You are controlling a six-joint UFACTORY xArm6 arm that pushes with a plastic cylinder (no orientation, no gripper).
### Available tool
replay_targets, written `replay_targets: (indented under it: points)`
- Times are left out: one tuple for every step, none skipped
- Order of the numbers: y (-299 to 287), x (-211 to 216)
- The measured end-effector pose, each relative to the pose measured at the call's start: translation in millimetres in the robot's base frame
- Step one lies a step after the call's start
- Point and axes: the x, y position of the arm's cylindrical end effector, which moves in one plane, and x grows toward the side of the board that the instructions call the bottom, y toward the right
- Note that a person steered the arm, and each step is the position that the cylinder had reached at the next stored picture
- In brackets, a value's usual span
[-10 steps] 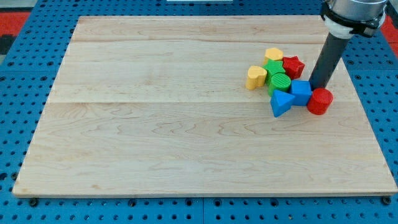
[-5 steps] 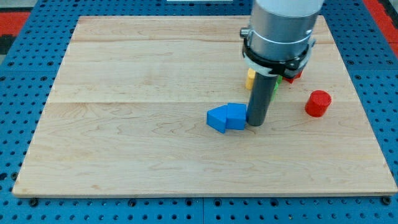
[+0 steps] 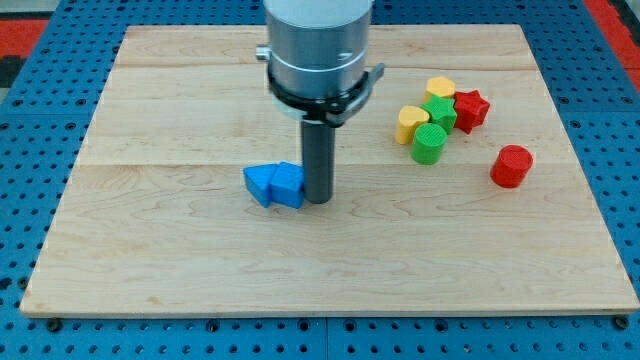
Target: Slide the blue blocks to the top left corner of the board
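A: Blue blocks (image 3: 274,185): position?
B: Mid-board, touching each other, left of centre, well short of the top left corner.
A: My tip (image 3: 319,201)?
B: Against their right side. No gripper fitted.

I can read no writing, label, brand, number or sign anywhere here: not on the pale wooden board (image 3: 200,250), not on the blue perforated table (image 3: 30,200) around it, and not on any coloured block.

Single raised view over the board (image 3: 180,270)
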Motion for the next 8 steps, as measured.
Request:
replay_targets:
  points:
    - [-34,0]
    - [-79,0]
    - [-108,-1]
    - [-126,-1]
    - [-140,-9]
    - [-143,-37]
    - [-146,-43]
    - [-175,-38]
